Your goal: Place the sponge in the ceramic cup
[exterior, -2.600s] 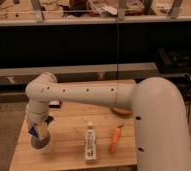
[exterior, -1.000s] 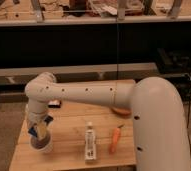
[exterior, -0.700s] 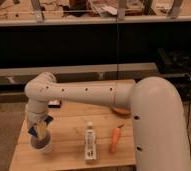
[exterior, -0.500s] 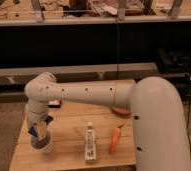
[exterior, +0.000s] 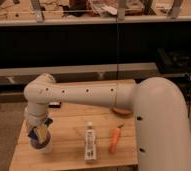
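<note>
Found gripper (exterior: pixel 42 129) low over near-left corner of wooden table (exterior: pixel 69 156) as viewed, pointing down, opening to release sponge (exterior: pixel 39 133). Noted sponge, yellow with blue side, right at mouth of ceramic cup (exterior: pixel 46 146); cannot tell whether touching rim. Observed cup upright under gripper, partly hidden by it. Recorded white capped tube (exterior: pixel 90 144) lying near table middle, orange carrot (exterior: pixel 115 140) beside tube, not touching. Seen white arm (exterior: pixel 79 94) reaching across above table
</note>
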Controlling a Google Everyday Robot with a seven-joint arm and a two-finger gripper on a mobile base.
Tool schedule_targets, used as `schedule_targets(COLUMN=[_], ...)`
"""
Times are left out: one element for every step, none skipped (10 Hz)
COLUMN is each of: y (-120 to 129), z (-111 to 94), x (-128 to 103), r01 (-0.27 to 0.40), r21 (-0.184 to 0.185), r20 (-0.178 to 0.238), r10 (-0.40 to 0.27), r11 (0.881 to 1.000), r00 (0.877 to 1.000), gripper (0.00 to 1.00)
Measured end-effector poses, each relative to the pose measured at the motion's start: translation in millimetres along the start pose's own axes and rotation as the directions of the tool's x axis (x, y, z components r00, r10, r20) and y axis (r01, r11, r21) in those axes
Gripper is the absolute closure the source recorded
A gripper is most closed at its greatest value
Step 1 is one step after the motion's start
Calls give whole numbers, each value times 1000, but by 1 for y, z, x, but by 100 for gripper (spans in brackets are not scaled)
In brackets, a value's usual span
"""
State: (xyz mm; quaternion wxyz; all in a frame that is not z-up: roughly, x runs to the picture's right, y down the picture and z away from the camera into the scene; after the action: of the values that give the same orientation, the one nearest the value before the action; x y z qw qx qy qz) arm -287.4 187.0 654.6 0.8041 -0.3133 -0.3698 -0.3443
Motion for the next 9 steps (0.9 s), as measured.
schedule_targets(y=[2, 3, 4, 5, 6, 6, 7, 8, 8], z=[1, 2, 2, 2, 3, 3, 3, 2, 0], x=[0, -1, -1, -1, -1, -1, -1, -1, 0], r01=[1, 3, 4, 5, 7, 11, 12, 11, 10], r21=[-1, -2, -2, -3, -5, -6, -9, -9, -4], r20=[3, 5, 7, 9, 11, 14, 14, 14, 12], r10=[-1, -3, -4, -5, -7, -11, -11, -11, -10], r11=[1000, 1000, 1000, 1000, 1000, 1000, 1000, 1000, 1000], r00=[1000, 1000, 1000, 1000, 1000, 1000, 1000, 1000, 1000], gripper=[25, 21, 20, 20, 20, 20, 20, 20, 20])
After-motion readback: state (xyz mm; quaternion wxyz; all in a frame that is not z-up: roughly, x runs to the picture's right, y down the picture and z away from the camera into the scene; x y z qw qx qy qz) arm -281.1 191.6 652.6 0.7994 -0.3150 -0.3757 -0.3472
